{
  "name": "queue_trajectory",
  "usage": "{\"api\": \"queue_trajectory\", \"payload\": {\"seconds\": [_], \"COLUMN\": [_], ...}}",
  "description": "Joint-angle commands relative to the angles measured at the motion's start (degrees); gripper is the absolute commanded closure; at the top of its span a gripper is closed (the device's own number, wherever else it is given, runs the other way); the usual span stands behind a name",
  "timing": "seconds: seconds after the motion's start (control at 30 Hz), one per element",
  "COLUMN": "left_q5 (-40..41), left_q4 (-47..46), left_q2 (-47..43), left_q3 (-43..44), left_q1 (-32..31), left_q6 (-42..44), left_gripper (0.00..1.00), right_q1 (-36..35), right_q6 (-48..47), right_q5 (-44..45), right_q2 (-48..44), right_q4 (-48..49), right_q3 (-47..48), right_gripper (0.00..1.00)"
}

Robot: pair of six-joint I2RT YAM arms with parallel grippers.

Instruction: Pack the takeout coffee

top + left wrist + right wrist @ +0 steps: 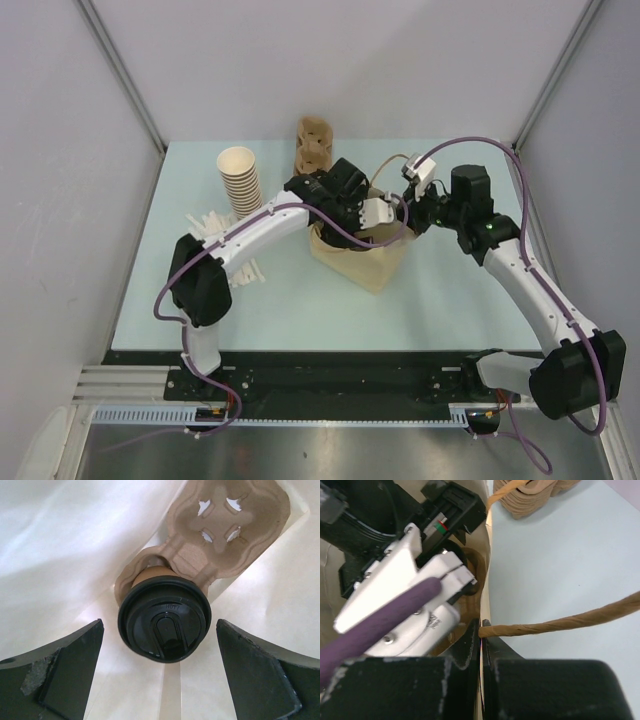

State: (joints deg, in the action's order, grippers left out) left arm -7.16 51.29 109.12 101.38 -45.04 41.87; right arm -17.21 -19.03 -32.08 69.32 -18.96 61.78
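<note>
Inside the paper bag (365,262) the takeout coffee (163,625) stands upright in its carrier (225,540), dead centre under the released left claw (159,640); right claw (481,645) pinches the bag rim.

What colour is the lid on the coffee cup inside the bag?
Black; the lid shows clearest in the left wrist view.

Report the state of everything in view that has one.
paper bag: open, rim pinched.
cup carrier: inside paper bag, far slot empty.
takeout coffee: lidded, seated in cup carrier.
left end effector: open, either side of takeout coffee, not touching.
right end effector: shut on paper bag rim.
</note>
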Motion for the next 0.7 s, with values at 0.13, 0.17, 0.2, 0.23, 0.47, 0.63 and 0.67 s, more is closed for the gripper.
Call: {"api": "queue_trajectory", "payload": {"seconds": [0.13, 0.17, 0.2, 0.23, 0.47, 0.63, 0.67], "left_q5": [-0.31, -0.66, -0.93, -1.45, -4.88, -6.37, -6.64], "left_q4": [0.56, 1.18, 2.49, 3.2, 8.74, 11.03, 11.11], "left_q2": [-4.01, -4.0, -3.92, -3.83, -3.12, -3.74, -3.74], "left_q3": [4.78, 5.48, 7.06, 7.86, 13.57, 18.58, 19.46], "left_q1": [-0.67, -0.67, -0.67, -0.67, -0.58, -0.49, -0.4], "left_q6": [-1.88, -1.88, -1.79, -1.79, -1.88, -1.7, -1.96], "left_gripper": [0.0, 0.0, 0.01, 0.01, 0.01, 0.01, 0.01], "right_q1": [-0.8, -0.81, -0.81, -0.89, -0.98, -0.98, -0.98], "right_q6": [0.31, 0.22, -0.04, -0.13, -0.05, 0.3, 0.39], "right_q5": [2.11, 2.1, 2.1, 2.1, 2.19, 2.37, 2.37], "right_q2": [0.9, 0.91, 0.99, 0.99, 0.99, 0.56, 0.55], "right_q4": [-2.84, -2.84, -2.75, -2.66, -2.4, -2.4, -2.48], "right_q3": [2.03, 2.03, 2.03, 2.03, 2.03, 2.12, 2.12], "right_gripper": [1.0, 1.0, 1.0, 1.0, 1.0, 1.0, 1.0]}}
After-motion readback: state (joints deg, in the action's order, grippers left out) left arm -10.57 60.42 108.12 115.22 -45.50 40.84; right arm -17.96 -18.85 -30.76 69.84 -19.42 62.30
